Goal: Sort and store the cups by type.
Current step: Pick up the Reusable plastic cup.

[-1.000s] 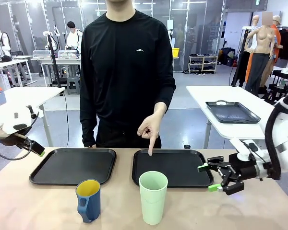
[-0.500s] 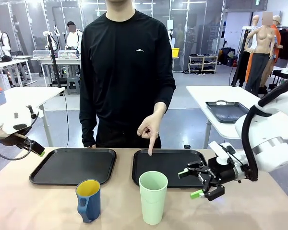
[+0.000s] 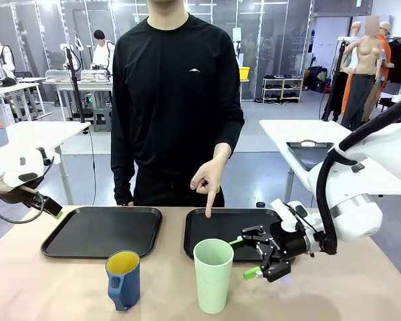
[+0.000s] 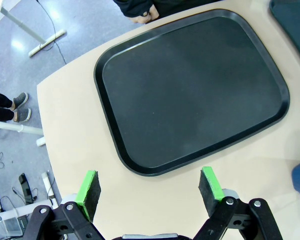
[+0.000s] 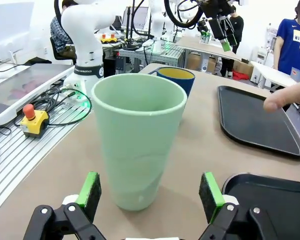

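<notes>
The right gripper [image 3: 244,257] has its jaws spread wide, and its green pads [image 5: 90,189] stand apart from the tumbler [image 3: 212,274]. In the front view it sits at the tumbler's 3 o'clock, just beside its wall, fingers lying level over the table [image 3: 347,294]. The tumbler is tall, pale mint plastic, smooth and slightly tapered, with no handle and a rounded rim. It stands upright on the tan tabletop, and its bottom can be seen from the right wrist view.

At its 9 o'clock stands the mug [image 3: 123,281], shorter and blue, with a yellow inside showing at the rim and its handle turned toward the camera. At the tumbler's 12 o'clock lies the right tray [image 3: 217,227], black, rectangular, with rounded corners and a raised lip. The person's hand [image 3: 209,179] points an index finger down at its far left corner. The left tray [image 3: 101,231], of the same kind, lies at the mug's 12 o'clock, its matte floor showing from lip to lip.

The left gripper [image 4: 150,186] is also wide open, hanging over bare table just short of that tray's edge.

The person's black shirt [image 3: 177,100] carries a small white chest logo. In the right wrist view a blue shirt [image 5: 295,40] at 2 o'clock reads "WARRIO…". A red button on a yellow box [image 5: 32,120] sits at 9 o'clock.
</notes>
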`<action>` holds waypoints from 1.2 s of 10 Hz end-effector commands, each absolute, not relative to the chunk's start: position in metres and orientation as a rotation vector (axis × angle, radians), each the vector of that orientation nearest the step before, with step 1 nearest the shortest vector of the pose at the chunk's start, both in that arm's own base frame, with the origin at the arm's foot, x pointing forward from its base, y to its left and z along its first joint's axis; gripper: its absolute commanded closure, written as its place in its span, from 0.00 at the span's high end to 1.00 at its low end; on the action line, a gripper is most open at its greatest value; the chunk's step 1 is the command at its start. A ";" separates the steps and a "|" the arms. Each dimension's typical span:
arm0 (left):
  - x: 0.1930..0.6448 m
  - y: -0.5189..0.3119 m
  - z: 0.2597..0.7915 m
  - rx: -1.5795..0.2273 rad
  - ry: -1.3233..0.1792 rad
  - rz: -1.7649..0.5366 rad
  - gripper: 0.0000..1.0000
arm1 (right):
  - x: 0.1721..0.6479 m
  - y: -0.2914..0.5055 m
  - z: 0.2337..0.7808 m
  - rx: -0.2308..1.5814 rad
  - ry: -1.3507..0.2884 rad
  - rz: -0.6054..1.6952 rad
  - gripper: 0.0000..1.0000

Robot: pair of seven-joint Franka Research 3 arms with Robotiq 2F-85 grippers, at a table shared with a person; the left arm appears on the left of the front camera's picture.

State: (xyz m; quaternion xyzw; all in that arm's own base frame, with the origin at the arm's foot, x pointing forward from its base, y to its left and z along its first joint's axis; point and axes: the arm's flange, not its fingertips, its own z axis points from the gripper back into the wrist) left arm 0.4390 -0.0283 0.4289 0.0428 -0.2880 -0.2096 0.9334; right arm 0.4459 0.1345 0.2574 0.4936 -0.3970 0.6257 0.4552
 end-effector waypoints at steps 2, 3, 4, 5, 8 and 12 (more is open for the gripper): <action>0.439 -0.027 0.430 0.083 -0.592 -0.424 1.00 | 0.440 0.147 0.233 1.233 -0.996 1.561 1.00; 0.439 -0.027 0.430 0.083 -0.592 -0.424 1.00 | 0.440 0.153 0.232 1.243 -0.986 1.564 1.00; 0.439 -0.027 0.430 0.083 -0.592 -0.424 1.00 | 0.438 0.158 0.230 1.257 -0.972 1.571 1.00; 0.439 -0.027 0.430 0.083 -0.592 -0.424 1.00 | 0.436 0.163 0.229 1.262 -0.964 1.576 1.00; 0.439 -0.027 0.430 0.083 -0.592 -0.424 1.00 | 0.435 0.177 0.227 1.290 -0.964 1.581 1.00; 0.439 -0.027 0.430 0.083 -0.592 -0.424 1.00 | 0.438 0.194 0.226 1.309 -0.939 1.595 1.00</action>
